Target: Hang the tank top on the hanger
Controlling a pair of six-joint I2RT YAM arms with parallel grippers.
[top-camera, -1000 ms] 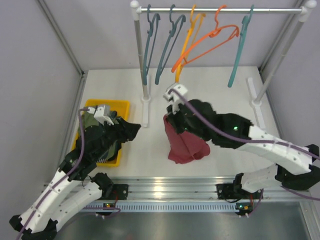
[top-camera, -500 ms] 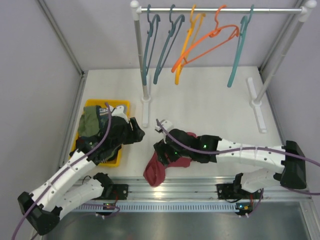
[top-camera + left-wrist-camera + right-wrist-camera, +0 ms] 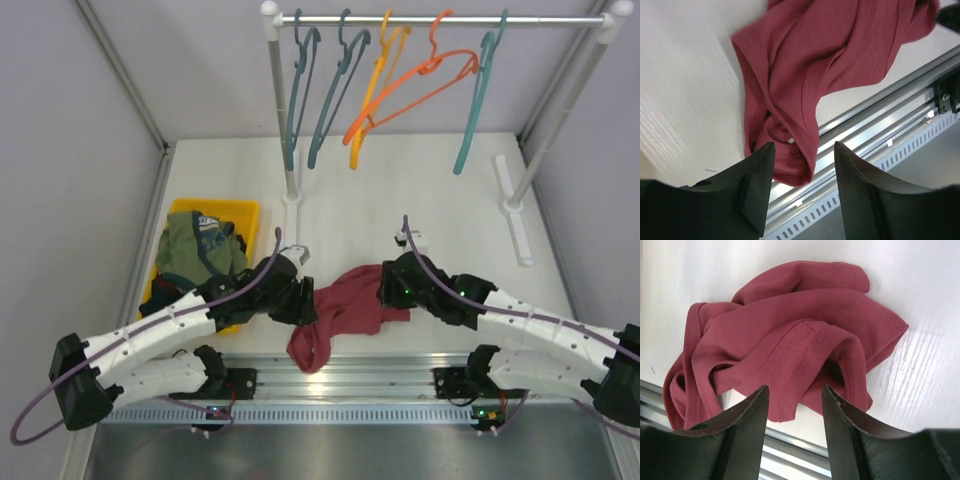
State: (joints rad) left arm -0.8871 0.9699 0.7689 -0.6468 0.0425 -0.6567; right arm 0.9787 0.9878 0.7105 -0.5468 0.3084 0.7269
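Observation:
The maroon tank top (image 3: 345,312) lies crumpled on the white table at the front middle, and one end hangs over the front edge. It shows in the left wrist view (image 3: 830,60) and the right wrist view (image 3: 785,335). My left gripper (image 3: 303,303) is at its left edge, open and empty (image 3: 802,147). My right gripper (image 3: 388,292) is at its right edge, open and empty (image 3: 795,390), just above the cloth. The light teal-green hanger (image 3: 478,100) hangs at the right end of the rail.
A yellow bin (image 3: 243,212) at the left holds an olive-green garment (image 3: 195,250). The rail (image 3: 440,19) also carries two darker teal hangers (image 3: 300,95), a yellow one and an orange one (image 3: 415,85). Rack posts stand at the middle (image 3: 288,180) and right (image 3: 525,170). An aluminium rail (image 3: 400,368) runs along the front edge.
My right gripper brought the tank top down from mid-air to the table and let go of it. My left arm swung from the yellow bin to the tank top's left edge.

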